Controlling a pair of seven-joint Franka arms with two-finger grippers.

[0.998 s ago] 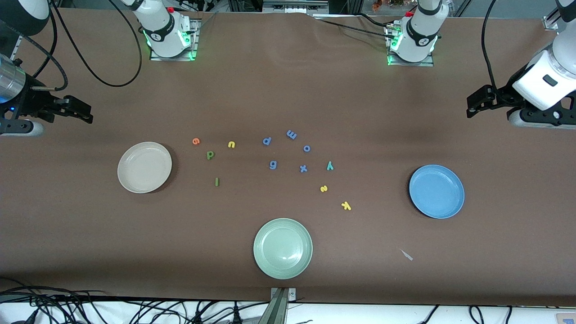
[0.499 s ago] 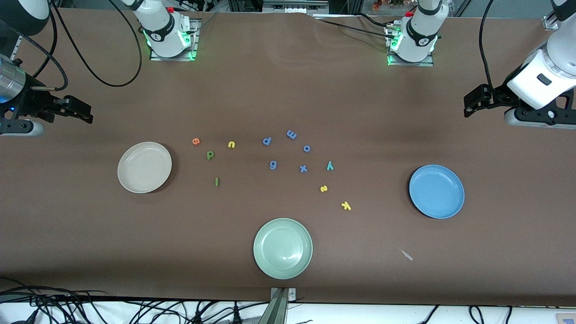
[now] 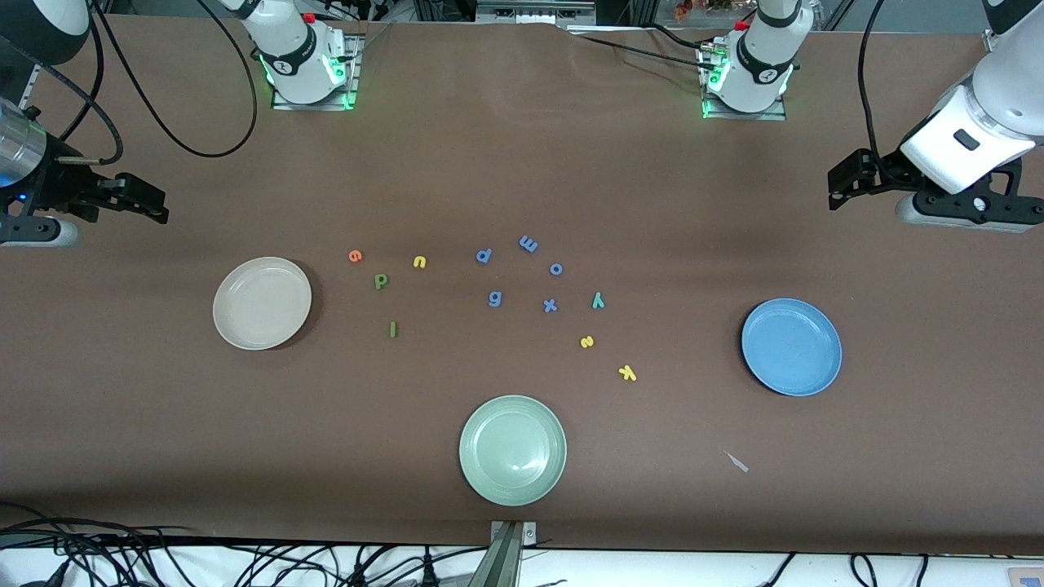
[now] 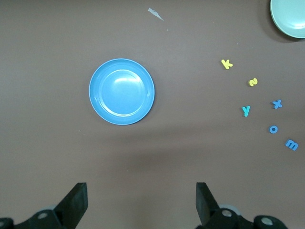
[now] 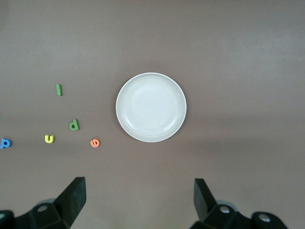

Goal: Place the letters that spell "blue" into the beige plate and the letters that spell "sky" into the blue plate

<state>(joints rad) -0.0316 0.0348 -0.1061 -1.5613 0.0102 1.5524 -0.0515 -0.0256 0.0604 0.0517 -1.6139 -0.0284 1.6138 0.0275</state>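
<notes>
The letters that spell "blue" (image 3: 383, 280), 4 in all, lie on the table beside the beige plate (image 3: 262, 303). The 3 letters that spell "sky" (image 3: 599, 338) lie toward the blue plate (image 3: 791, 346). Left gripper (image 3: 848, 181) and right gripper (image 3: 139, 200) hang wide open and empty, well apart from them, each over its end of the table.

Left hand (image 3: 844, 183), fingers spread, now closer to the table's middle.

beige plate (image 5: 151, 107) empty | e (image 5: 95, 142), b (image 5: 74, 125), u (image 5: 49, 139), l (image 5: 59, 89) beside it
</notes>
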